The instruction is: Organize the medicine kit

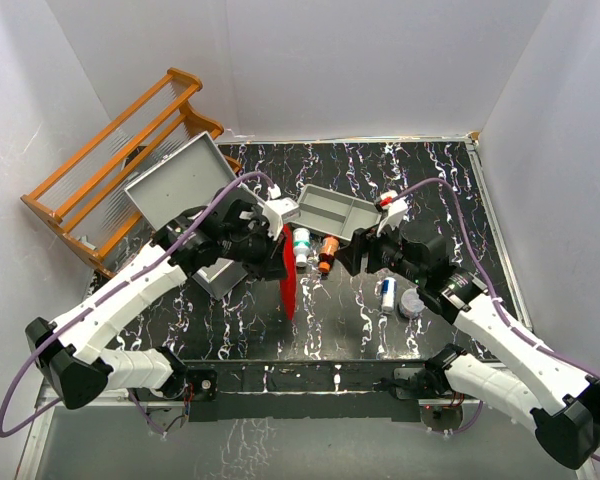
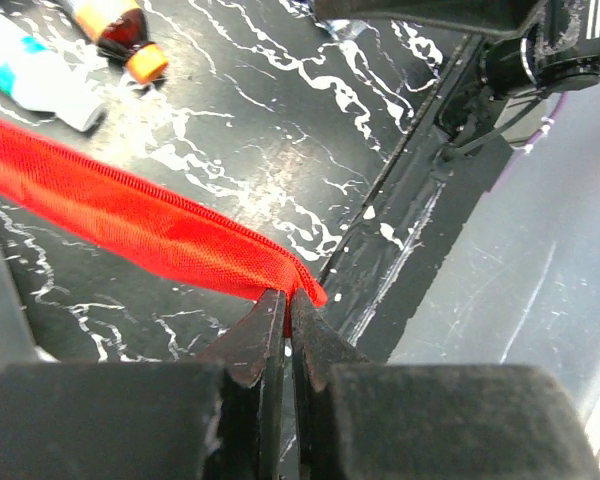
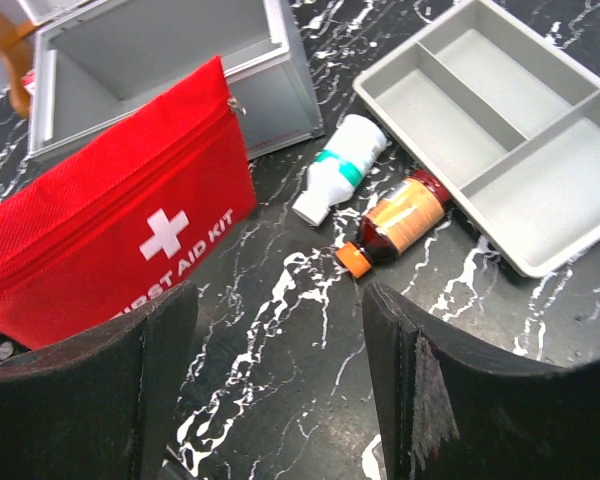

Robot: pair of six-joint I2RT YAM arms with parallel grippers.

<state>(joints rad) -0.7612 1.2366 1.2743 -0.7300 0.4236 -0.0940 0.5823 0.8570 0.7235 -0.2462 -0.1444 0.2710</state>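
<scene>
The medicine kit (image 1: 170,185) is a grey metal case lying open at the back left, its lid raised; its empty body shows in the right wrist view (image 3: 160,60). My left gripper (image 1: 278,262) is shut on the edge of a red FIRST AID KIT pouch (image 1: 289,288) and holds it on edge above the table just right of the case. The pinch shows in the left wrist view, where the gripper (image 2: 288,305) grips the pouch (image 2: 130,215). My right gripper (image 1: 352,260) is open and empty above bare table (image 3: 278,310), right of the pouch (image 3: 120,230).
A grey compartment tray (image 1: 338,210) lies behind centre. A white bottle (image 1: 301,245) and an amber bottle with an orange cap (image 1: 327,252) lie beside it. A blue-and-white tube (image 1: 387,292) and a round grey item (image 1: 412,302) lie right. A wooden rack (image 1: 110,150) stands far left.
</scene>
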